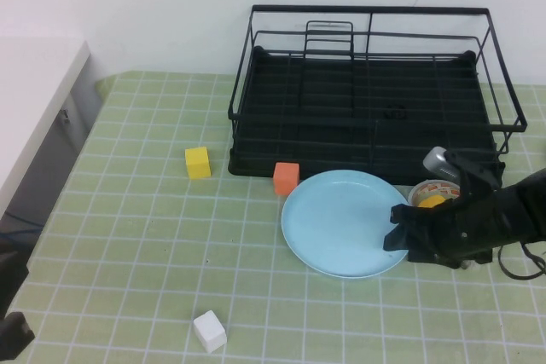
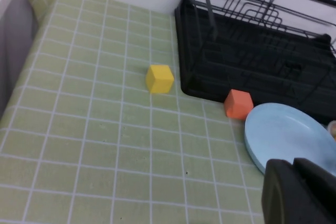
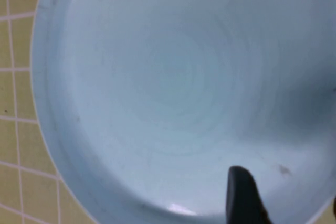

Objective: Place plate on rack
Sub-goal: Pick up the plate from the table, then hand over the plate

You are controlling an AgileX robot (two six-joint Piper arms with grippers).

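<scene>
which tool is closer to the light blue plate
Right. The right tool is at the light-blue plate's right rim, one finger over the dish. The left tool sits at the table's near-left corner, far from it.

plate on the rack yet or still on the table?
On the table: the plate lies flat before the rack, right gripper at its rim; left gripper parked.

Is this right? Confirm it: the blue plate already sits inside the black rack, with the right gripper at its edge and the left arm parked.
Not quite. The high view shows the plate lying on the table in front of the rack, not inside it. The rest holds: the right gripper is at its right edge, and the left gripper is parked at the near left.
</scene>
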